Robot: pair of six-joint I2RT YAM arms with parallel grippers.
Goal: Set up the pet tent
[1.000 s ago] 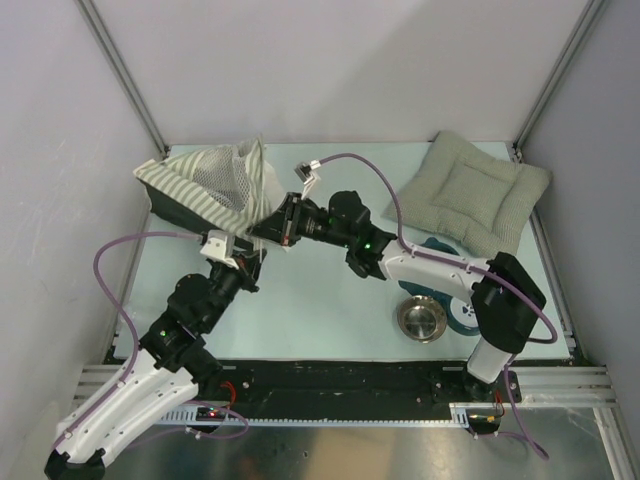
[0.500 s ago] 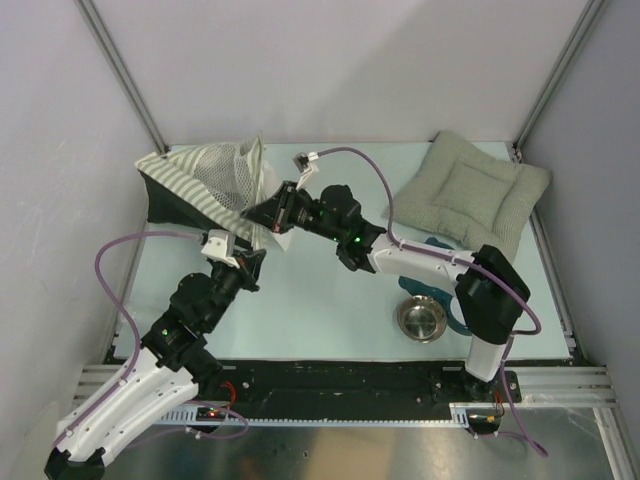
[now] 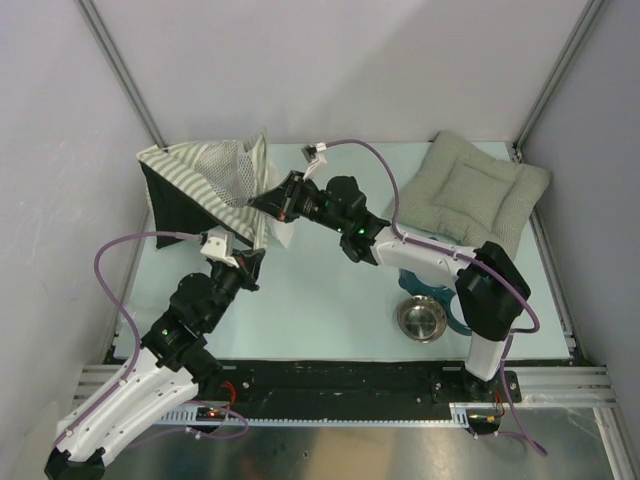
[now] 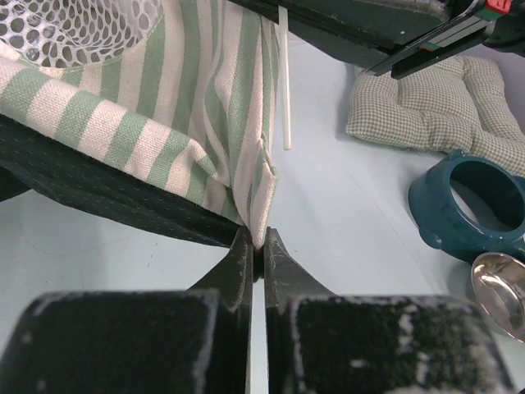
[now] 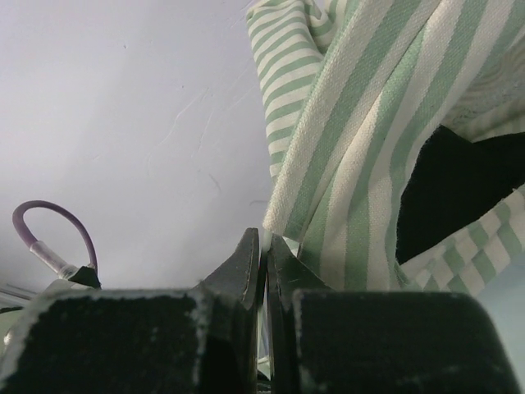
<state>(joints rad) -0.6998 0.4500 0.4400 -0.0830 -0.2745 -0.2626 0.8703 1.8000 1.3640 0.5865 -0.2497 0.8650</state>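
Right tool (image 5: pixel 264 242) clamped on upper edge of olive-and-white striped fabric pet tent (image 3: pixel 195 178), lifted higher and farther back than second ago; left tool (image 4: pixel 256 243) pinching lower corner. Tent at far-left of pale tabletop (image 3: pixel 320 290), dark mouth wider: taking shape, likely not yet self-standing

pet tent (image 4: pixel 205 107) top cropped, steel bowl (image 4: pixel 502 289) cut by edge

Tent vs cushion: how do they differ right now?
The tent is striped with a mesh panel; the cushion is finely checked and quilted. Tent stands far left, cushion lies far right. Tent is pinched by the left claw and right claw; cushion is untouched. Both are soft greenish fabric.
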